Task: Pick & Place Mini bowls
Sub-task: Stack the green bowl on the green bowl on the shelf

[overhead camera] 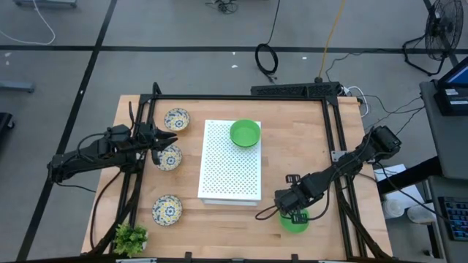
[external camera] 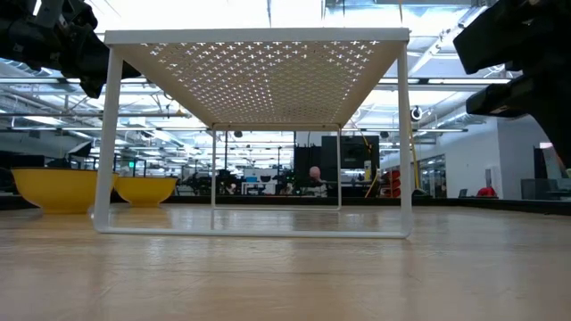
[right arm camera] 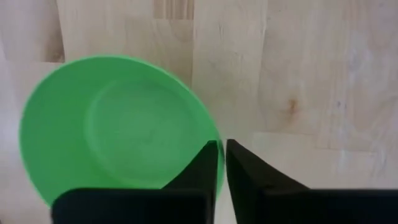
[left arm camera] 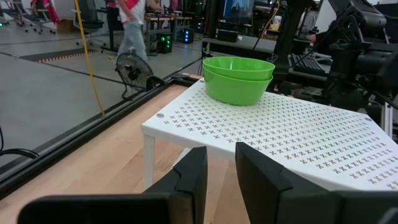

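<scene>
Two plain green bowls [overhead camera: 245, 133] sit stacked on the far part of the white perforated board [overhead camera: 231, 172]; they also show in the left wrist view as the green stack [left arm camera: 239, 78]. A third green bowl [overhead camera: 296, 223] is near the table's near right corner, under my right gripper [overhead camera: 292, 212], which is shut on it. Three cream patterned bowls [overhead camera: 176, 119], [overhead camera: 167, 157], [overhead camera: 167, 210] stand on the table left of the board. My left gripper [overhead camera: 167, 141] hovers between the two farther ones, slightly open and holding nothing, pointing at the board. My right gripper holds the green bowl by its rim [right arm camera: 219, 155], one finger [right arm camera: 199, 171] inside the bowl and the other finger [right arm camera: 252, 177] outside. The fingers come from above, pointing down. Whether the bowl rests on the table or is lifted, I cannot tell.
The board is a raised shelf on thin legs [external camera: 107, 143], with open space beneath it. A small leafy plant [overhead camera: 130, 237] stands at the near left corner. A black frame [overhead camera: 241, 97] runs along the table's far, left and right sides. Bare wood lies between the board and my right gripper.
</scene>
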